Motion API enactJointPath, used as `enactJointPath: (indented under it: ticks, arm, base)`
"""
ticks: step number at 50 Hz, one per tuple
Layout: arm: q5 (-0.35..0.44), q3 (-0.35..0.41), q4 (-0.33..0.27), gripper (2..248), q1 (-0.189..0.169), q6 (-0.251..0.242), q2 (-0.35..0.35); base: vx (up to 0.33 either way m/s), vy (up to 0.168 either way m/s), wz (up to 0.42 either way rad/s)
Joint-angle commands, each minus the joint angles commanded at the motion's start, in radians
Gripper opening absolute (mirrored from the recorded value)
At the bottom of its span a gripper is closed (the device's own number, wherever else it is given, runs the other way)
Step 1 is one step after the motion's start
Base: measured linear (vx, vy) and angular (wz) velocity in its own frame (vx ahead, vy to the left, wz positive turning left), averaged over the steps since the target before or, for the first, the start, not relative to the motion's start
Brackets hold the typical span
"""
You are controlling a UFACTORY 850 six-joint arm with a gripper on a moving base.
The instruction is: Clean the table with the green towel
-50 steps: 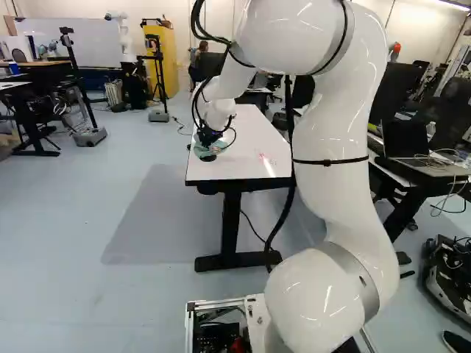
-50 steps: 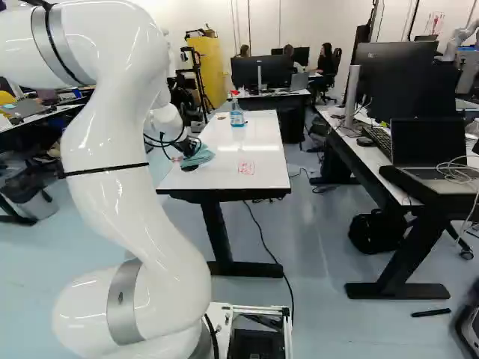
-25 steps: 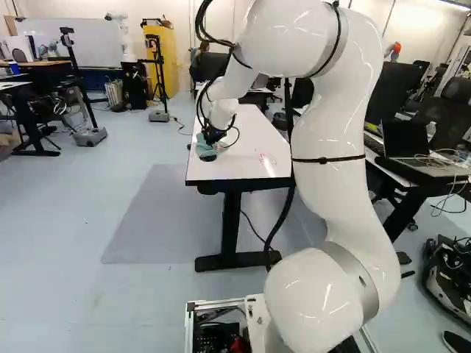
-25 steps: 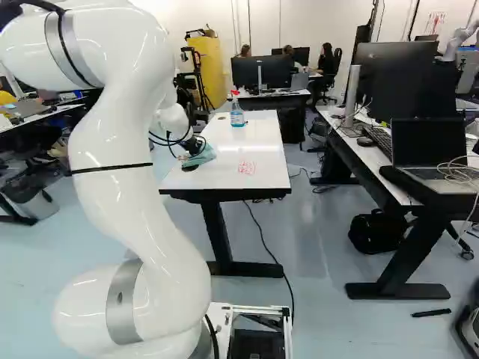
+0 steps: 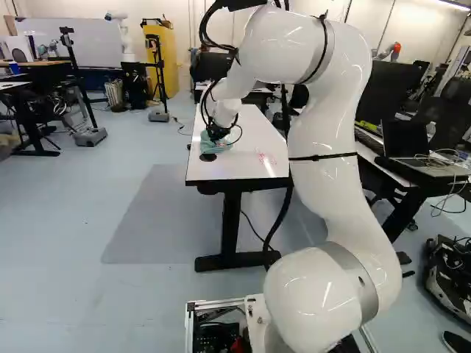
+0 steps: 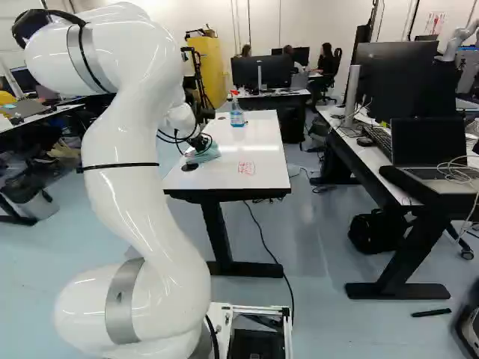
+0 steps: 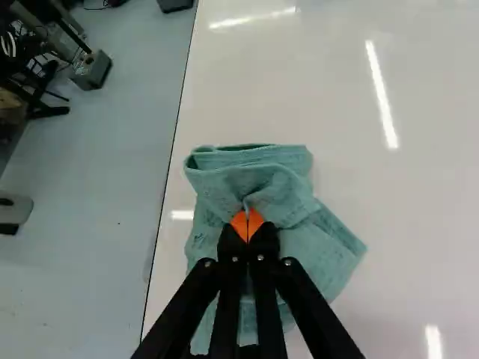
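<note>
1. Left base view: The white arm [image 5: 331,132] stands right of the middle and reaches ahead over the white table [image 5: 254,168]. Its black gripper [image 5: 216,133] points down at the green towel [image 5: 213,145], which lies bunched on the tabletop near the left long edge, towards the near end. A black disc [image 5: 208,157] sits in the tabletop just on the near side of the towel. Faint red marks [image 5: 266,159] show on the white surface to the right. The fingertips are too small to read here.
2. Right base view: The towel spreads from under the gripper near the table's left edge, just beyond the black disc. The red marks lie nearer the table's near end, right of the cloth. A spray bottle [image 6: 236,114] with a red head stands upright farther along the tabletop, well apart from the towel.
3. Wrist view: The jaws are together, clamped on a raised fold of the towel between the orange pads [image 7: 239,224]. Rumpled folds lie ahead of the gripper [image 7: 248,226], and more cloth spreads beneath and beside its fingers, resting on the tabletop.
</note>
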State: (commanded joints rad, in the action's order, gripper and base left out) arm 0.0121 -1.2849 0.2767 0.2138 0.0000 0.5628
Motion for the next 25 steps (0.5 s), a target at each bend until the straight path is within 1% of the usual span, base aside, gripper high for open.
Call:
enactJointPath:
  ticks: [5, 13, 25]
  arm:
    - [0.000, 0.010, 0.000, 20, -0.004, 0.000, -0.008]
    - [0.000, 0.049, 0.000, 20, -0.009, 0.000, -0.036]
    - [0.000, 0.114, 0.000, 20, -0.004, 0.000, -0.085]
  base:
    - [0.000, 0.000, 0.000]
    - [0.000, 0.000, 0.000]
    - [0.000, 0.000, 0.000]
